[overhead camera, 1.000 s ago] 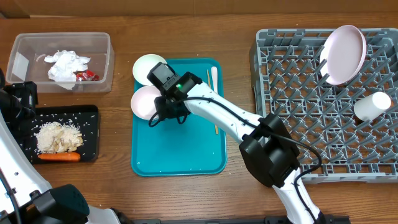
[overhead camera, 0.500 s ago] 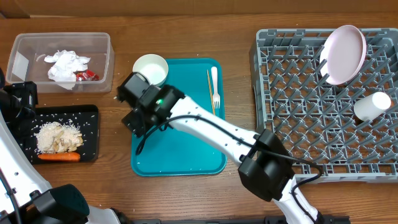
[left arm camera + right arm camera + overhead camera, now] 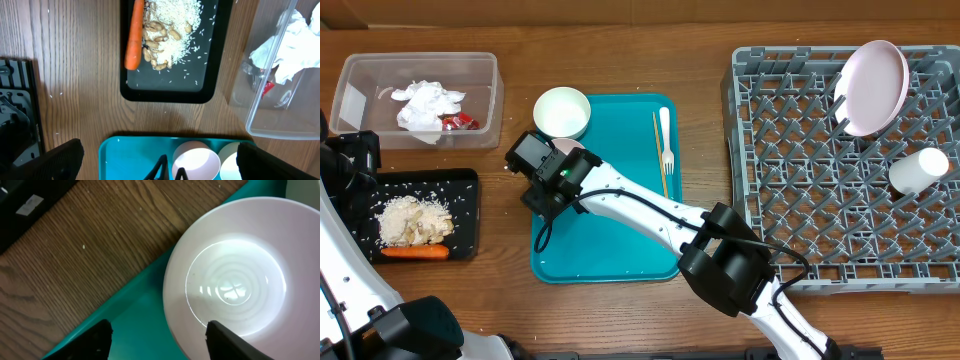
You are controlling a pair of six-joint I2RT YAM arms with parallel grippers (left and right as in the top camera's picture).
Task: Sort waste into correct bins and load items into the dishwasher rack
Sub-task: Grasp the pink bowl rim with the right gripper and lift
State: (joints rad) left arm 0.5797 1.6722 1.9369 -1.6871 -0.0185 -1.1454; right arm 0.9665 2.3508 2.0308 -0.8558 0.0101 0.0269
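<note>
The right pincer hangs spread wide over the near rim of a small white bowl, which sits on the teal tray close to the tray's edge. The bowl looks light, stiff and glossy, so probably slippery. The rim is the sensible hold, and the fingers seem to straddle it, one inside and one outside. Past this bowl, ahead of the pincer, the second bowl stands close, leaving little slack. Bare tabletop ahead-left offers room, and lifting upward looks free.
</note>
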